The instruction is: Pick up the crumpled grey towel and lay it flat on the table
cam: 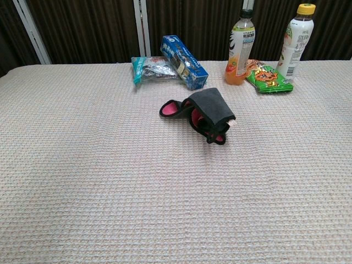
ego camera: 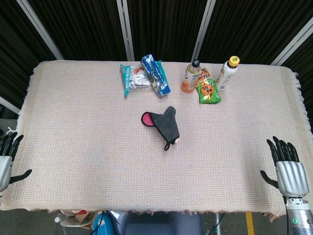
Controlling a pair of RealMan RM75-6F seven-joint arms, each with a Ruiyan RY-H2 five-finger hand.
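The crumpled grey towel [ego camera: 164,125], showing a pink underside, lay near the middle of the table [ego camera: 73,147], well apart from both hands. The left hand [ego camera: 7,155] and right hand [ego camera: 286,166] rested at the table's near corners, fingers spread, holding nothing. Snack packets [ego camera: 144,76] and two bottles [ego camera: 210,76] stood along the far edge.

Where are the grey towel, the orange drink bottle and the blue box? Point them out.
grey towel [cam: 212,104]: chest view, on its flat grey top fold.
orange drink bottle [cam: 241,52]: chest view, on its label.
blue box [ego camera: 155,76]: head view, on its long top face.
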